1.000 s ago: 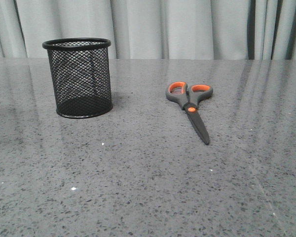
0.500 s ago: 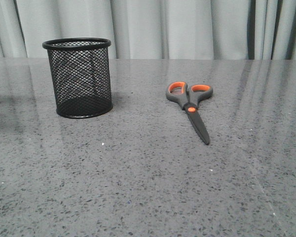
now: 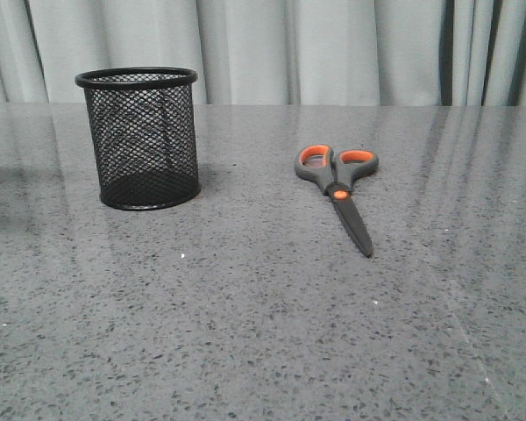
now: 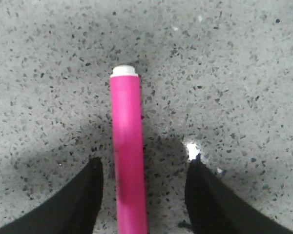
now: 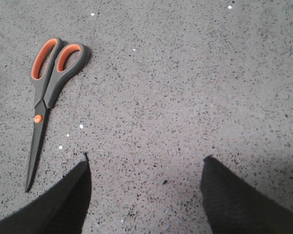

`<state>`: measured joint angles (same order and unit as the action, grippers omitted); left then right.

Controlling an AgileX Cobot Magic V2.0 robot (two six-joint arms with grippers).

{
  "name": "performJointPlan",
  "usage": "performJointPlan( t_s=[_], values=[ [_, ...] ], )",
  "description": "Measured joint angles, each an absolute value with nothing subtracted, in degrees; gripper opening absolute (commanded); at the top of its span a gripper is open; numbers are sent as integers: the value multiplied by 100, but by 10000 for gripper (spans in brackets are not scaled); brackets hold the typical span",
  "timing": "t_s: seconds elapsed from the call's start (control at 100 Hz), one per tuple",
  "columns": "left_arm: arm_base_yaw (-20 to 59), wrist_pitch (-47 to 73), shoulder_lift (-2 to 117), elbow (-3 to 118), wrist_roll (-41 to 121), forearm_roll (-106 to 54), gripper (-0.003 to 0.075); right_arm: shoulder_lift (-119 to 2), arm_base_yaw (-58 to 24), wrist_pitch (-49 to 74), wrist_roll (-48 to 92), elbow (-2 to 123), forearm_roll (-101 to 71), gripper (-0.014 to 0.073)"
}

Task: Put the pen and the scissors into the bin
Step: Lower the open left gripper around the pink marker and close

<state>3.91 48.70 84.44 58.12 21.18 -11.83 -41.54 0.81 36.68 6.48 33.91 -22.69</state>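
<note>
One round black wire-mesh bin (image 3: 141, 138) stands upright, far left on grey speckled stone table (image 3: 245, 333). One pair of dark grey scissors with orange-lined loops (image 3: 337, 188) lies flat, closed, well right of bin, blades pointing toward camera. One thick magenta pen with white end tip (image 4: 128, 151) lies on table between spread fingers of left gripper (image 4: 144, 195), neither finger touching it; sliver shows at front view's left edge. Right gripper (image 5: 145, 195) hovers jaws apart, empty, near scissors. No legible writing.
</note>
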Motion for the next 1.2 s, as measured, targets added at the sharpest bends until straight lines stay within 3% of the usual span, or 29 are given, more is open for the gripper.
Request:
performJointPlan(
  t_s=[1.2],
  values=[
    [391, 4900, 8495, 5812, 2118, -1183, 351, -4154, 81, 3783, 662, 3391, -2269, 433]
  ],
)
